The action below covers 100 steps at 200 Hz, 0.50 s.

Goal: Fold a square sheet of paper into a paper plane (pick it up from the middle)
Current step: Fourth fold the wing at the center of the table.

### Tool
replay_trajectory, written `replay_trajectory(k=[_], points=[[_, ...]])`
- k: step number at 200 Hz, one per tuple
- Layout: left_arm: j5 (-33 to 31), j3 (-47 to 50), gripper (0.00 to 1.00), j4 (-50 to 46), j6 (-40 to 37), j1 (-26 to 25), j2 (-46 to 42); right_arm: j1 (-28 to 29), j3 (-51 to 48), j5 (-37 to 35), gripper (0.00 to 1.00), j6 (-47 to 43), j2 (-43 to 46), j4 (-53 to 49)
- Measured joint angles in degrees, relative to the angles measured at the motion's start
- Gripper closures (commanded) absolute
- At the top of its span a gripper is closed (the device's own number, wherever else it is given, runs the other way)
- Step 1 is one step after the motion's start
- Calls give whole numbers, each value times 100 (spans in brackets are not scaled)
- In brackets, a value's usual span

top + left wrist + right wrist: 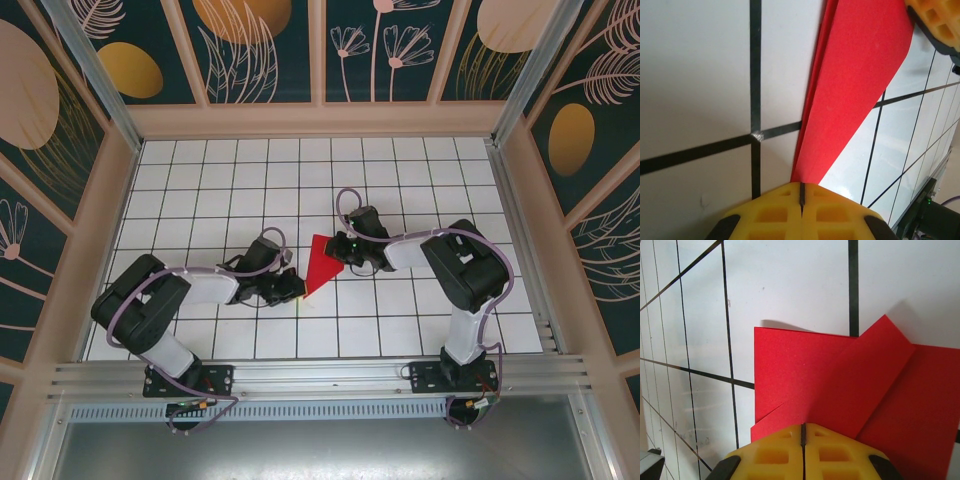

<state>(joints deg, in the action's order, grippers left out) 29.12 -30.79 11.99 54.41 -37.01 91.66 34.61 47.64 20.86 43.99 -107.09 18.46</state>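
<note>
The square sheet of paper (322,262) is bright red and folded into a pointed wedge, lying mid-table between both arms. Its narrow tip points toward the near left. My left gripper (300,287) is shut and sliding over that tip. In the left wrist view the red paper (860,75) rises from under the closed yellow jaws (802,191) and widens away. My right gripper (347,250) is at the wide far end, shut. In the right wrist view its closed tips (803,429) rest on top of the folded paper (815,375), which shows overlapping flaps. One of its yellow fingers (940,25) shows past the paper.
The white tiled table (250,180) has black grid lines. Patterned walls (60,200) close in the left, right and back. An aluminium rail (320,375) runs along the near edge by the arm bases.
</note>
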Motion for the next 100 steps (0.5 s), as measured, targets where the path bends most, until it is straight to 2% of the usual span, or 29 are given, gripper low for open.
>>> replay_trajectory(k=[30,75,100], points=[[2,9,92,-258,-131,0,-136,0,0,0,91,0,0,0],[-144,-74,92,-1349,-269,0,-682,2,0,-2,91,0,0,0],[-304,-382,91,-1482,-269,0,-901,7,0,-4,91,0,0,2]])
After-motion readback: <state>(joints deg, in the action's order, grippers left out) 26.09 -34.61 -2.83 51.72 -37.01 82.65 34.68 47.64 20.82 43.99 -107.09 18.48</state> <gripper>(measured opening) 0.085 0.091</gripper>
